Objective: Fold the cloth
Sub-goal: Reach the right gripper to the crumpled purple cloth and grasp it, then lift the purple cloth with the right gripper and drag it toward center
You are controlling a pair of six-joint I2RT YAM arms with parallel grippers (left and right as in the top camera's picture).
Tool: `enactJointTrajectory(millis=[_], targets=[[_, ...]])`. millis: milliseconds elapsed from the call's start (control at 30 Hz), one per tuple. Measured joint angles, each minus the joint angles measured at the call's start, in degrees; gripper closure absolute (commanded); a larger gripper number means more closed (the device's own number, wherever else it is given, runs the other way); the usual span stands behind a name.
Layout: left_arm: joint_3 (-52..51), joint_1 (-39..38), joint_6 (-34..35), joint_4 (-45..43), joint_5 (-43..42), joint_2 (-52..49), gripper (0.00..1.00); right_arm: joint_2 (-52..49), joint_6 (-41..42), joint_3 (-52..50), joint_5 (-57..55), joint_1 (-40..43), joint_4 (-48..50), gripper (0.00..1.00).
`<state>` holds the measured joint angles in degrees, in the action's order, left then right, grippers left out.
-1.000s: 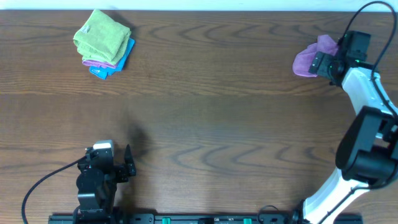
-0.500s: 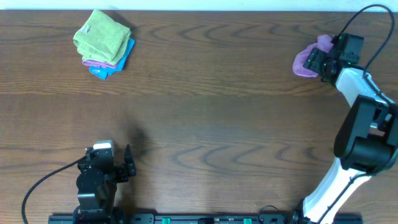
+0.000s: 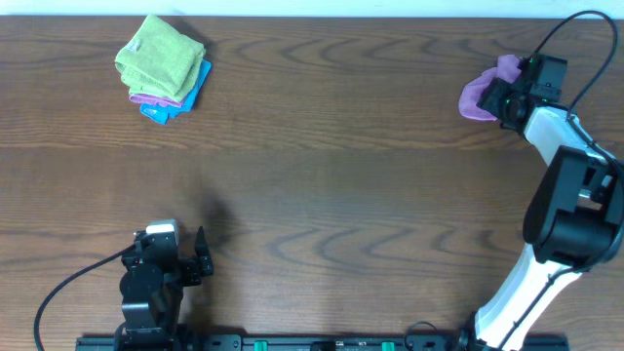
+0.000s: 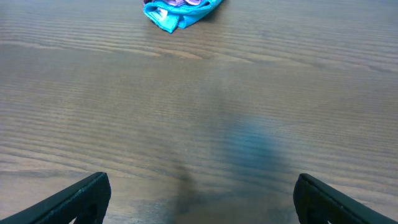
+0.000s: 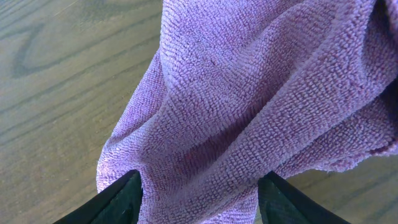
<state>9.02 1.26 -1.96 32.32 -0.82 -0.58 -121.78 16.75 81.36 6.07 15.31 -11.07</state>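
The purple terry cloth (image 5: 249,106) looks soft, light and floppy; I'd pinch a corner. My right pincer (image 5: 199,186) straddles it, closing; left pincer (image 4: 202,186) gapes empty.

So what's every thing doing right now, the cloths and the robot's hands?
purple cloth: crumpled, not folded
right gripper: closing, fingers either side of the purple cloth
left gripper: open, holding nothing
stack of cloths: folded, green on top
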Motion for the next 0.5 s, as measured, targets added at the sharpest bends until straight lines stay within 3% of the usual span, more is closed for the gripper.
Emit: enactJointTrajectory(millis=[333, 400, 500], targets=[[0.0, 0.0, 0.0, 0.0, 0.0, 0.0, 0.05, -0.02, 0.02, 0.0, 0.0, 0.0, 0.02, 0.45], [0.0, 0.0, 0.0, 0.0, 0.0, 0.0, 0.05, -0.13, -0.07, 0.0, 0.0, 0.0, 0.07, 0.53], [0.0, 0.0, 0.0, 0.0, 0.0, 0.0, 0.05, -0.7, 0.11, 0.0, 0.11, 0.0, 0.17, 0.78]])
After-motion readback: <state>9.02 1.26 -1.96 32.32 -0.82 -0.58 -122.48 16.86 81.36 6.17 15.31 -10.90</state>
